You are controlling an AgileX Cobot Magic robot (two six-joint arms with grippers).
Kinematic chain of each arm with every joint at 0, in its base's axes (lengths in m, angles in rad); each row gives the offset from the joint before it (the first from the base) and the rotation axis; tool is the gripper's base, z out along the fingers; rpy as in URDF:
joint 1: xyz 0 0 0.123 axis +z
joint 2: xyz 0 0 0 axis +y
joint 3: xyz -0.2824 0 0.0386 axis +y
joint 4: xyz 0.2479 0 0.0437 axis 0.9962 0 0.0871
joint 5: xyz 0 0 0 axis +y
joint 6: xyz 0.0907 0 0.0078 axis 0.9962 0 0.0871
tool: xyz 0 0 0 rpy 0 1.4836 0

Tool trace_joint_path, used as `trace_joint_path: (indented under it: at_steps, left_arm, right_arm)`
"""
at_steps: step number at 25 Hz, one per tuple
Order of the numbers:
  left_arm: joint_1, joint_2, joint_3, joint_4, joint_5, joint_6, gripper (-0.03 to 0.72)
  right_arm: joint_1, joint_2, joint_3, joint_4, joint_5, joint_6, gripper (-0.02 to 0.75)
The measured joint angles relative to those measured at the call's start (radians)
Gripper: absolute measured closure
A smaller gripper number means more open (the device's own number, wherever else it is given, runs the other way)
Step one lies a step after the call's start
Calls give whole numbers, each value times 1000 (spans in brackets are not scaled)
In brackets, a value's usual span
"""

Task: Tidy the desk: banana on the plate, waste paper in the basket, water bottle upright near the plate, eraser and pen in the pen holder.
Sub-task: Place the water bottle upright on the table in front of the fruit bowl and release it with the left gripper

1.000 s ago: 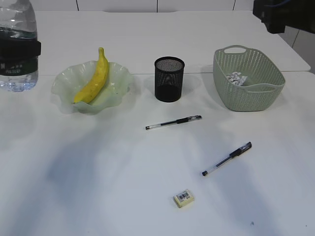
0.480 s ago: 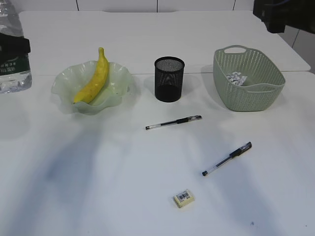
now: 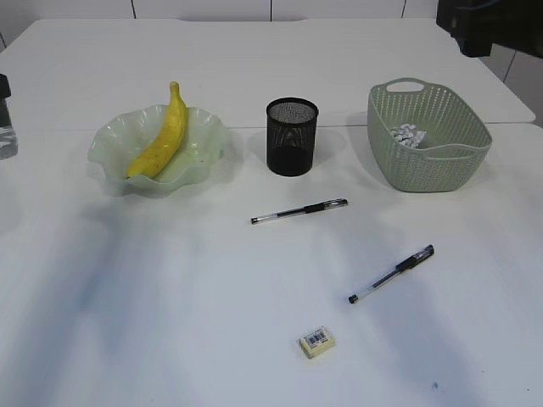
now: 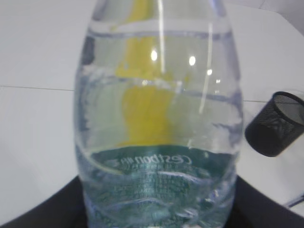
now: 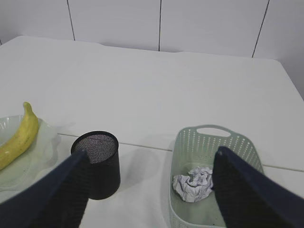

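White desk (image 3: 170, 288), seamed across the back. Right gripper (image 5: 149, 159) raised, dark fingers (image 5: 247, 190) spread wide over mesh pen holder (image 5: 96, 164) and perforated basket (image 5: 190, 142) holding crumpled waste paper (image 5: 192, 184). Left gripper clamped around clear ribbed water bottle (image 4: 159, 123), filling the left wrist view. Banana (image 3: 161, 134) on ruffled plate (image 3: 110, 144). Eraser (image 3: 316, 342) lying near the front edge.

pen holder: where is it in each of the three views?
Exterior: the pen holder stands upper centre, between plate and basket.
Left wrist: right edge, tilted, beside the water bottle.
Right wrist: lower left, behind a gripper finger.
Shared landmark: the banana.
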Motion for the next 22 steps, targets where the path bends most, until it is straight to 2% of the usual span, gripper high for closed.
trace_joint_path:
  at_steps: [8,16,22]
  left_arm:
    - [0,0,0,-21,-177,-2,302]
    - [0,29,0,-31,-194,-2,302]
    - [0,31,0,-31,-110,123,302]
  right_arm:
    - [0,0,0,0,0,0,151]
    - [0,0,0,6,0,0,152]
    - [0,0,0,6,0,0,151]
